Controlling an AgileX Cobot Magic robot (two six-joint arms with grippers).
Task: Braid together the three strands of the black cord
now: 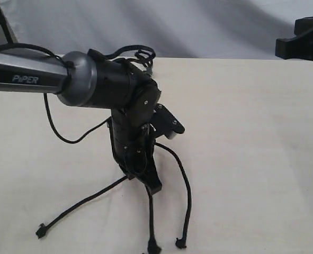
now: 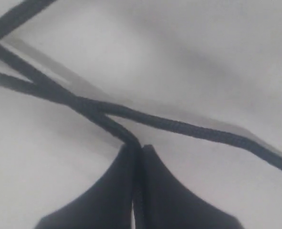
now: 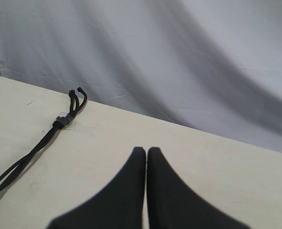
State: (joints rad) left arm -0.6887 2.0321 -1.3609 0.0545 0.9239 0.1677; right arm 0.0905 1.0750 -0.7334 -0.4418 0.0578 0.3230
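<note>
Woven black material throughout: the black cord (image 3: 26, 156) lies on the pale table (image 1: 262, 159), its three strands (image 2: 188, 128) fanned toward the near edge of the exterior view.

Findings, left to right:
- The left strand (image 1: 74, 210) runs outward, its tip free and flat on the table.
- The left arm (image 1: 34, 76) reaches in and points the left gripper (image 2: 137, 149) down onto the cord. The pincer is closed, pinching one strand. Which of the three it holds cannot be confirmed. Just ahead of the fingers, two strands cross once.
- The middle strand (image 1: 150, 217) drops from under the gripper.
- The right strand (image 1: 187, 193) bows outward in a loose arc, apart from the others.
- The right gripper (image 3: 146, 151) hangs above the table at the far right, its pincer closed on nothing. Its camera shows the knot (image 3: 59, 123) and small loop (image 3: 78, 97) resting near the far edge. No gripper holds them, and whether anything pins them down is not discernible.

Risks, as judged:
- With the knot end possibly unsecured, any pull by the left gripper may drag the whole cord and open the crossing.
- The thin strand may slip from the closed fingers.
- The arm cable (image 1: 71, 142) hangs near the strands and could snag them.

Containers: none in view, so no contents to report.
</note>
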